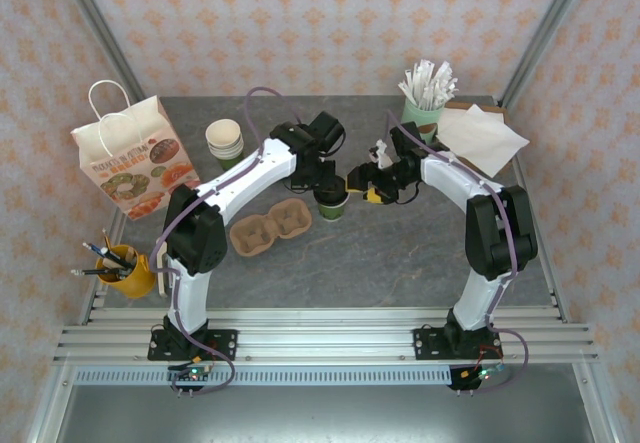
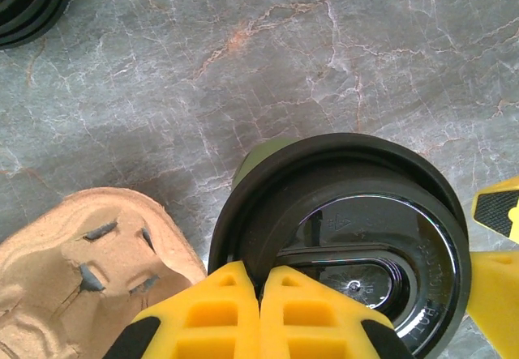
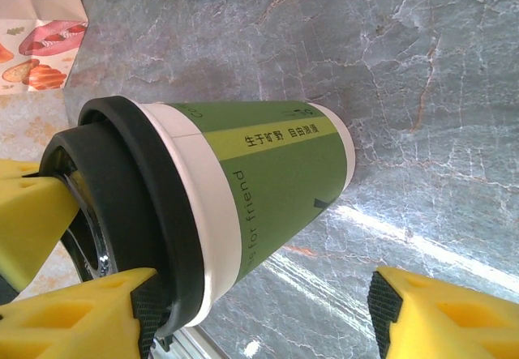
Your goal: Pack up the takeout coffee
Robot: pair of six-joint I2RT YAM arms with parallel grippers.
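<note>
Right now the takeout coffee stands upright on the grey table, near the centre of the top view and just right of the two-well pulp carrier. My left gripper is closed, its yellow tips pressed together and resting on the rim of the black lid; I judge that it pins the cup rather than holds it. My right gripper is open and rolled on its side, with one finger up by the lid and the other low toward the base, and nothing is clamped. I reckon the cup is light if empty and top-heavy if filled; I cannot tell which. The paper wall should dent under a hard squeeze. The glossy lid looks slippery and might pop off if I lifted by it. I would take the cup across the green wall, just below the cream band, with the jaws level. In the left wrist view the carrier lies right against the cup at lower left, and spare black lids sit at upper left. In the top view the printed paper bag stands at far left, the lidless cups are beyond the carrier, and the straw holder and napkins are at upper right. The real obstacle is the left gripper on the lid, which crowds the right one's approach.
</note>
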